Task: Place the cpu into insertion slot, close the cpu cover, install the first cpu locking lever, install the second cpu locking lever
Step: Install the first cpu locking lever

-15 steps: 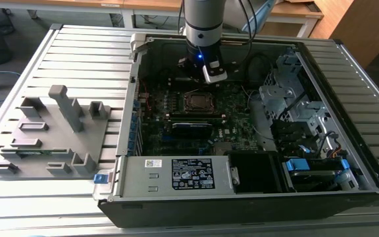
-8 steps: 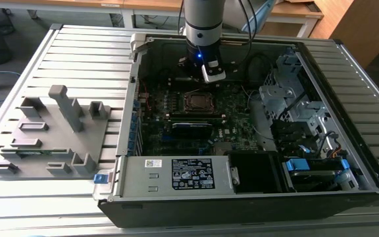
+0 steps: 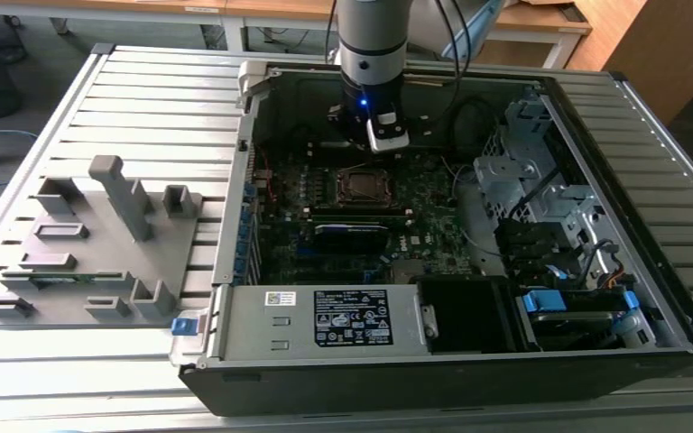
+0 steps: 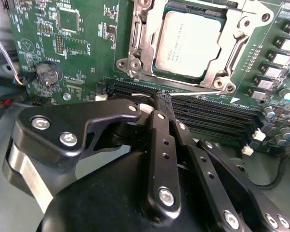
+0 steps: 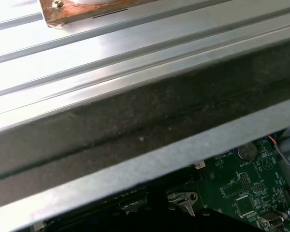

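Note:
The cpu, a flat grey-silver square, lies in the insertion slot on the green motherboard inside the open computer case. The silver cpu cover lies down flat around it, framing the chip. A thin silver lever rod runs along the socket edge nearest my fingers. My gripper is shut with nothing between its black fingers. Its tips sit just off that socket edge, over the black memory slots. In the exterior view the gripper hangs just behind the socket.
A coin battery sits on the board beside the socket. The power supply lies at the case front and the metal drive cage on the exterior view's right. A grey fixture stands on the slatted table at the exterior view's left.

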Robot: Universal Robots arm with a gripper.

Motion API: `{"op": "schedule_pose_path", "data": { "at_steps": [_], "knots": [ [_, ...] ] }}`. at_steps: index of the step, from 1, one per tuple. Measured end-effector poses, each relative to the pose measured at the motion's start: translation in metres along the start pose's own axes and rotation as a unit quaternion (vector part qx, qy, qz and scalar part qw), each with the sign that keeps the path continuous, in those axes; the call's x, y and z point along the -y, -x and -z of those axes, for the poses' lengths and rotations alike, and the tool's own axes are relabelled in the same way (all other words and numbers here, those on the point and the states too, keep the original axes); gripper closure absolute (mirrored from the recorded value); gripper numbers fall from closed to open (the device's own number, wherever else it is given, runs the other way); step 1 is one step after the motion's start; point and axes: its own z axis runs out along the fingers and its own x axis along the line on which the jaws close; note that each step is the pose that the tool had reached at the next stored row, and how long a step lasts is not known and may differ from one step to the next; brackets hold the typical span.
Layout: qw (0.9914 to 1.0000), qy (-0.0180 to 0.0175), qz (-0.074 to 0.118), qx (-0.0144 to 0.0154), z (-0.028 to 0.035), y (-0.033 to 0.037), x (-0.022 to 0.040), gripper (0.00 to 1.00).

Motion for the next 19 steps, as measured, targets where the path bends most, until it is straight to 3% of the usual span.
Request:
{"op": "schedule_pose_path", "data": {
  "at_steps": [8,19],
  "knots": [
    [0.99959,-0.0019,-0.028,0.005,-0.0018,-0.0009,-0.0019,0.89],
    [0.9992,-0.0027,-0.039,0.007,-0.0028,-0.0021,-0.005,0.89]
  ]
}}
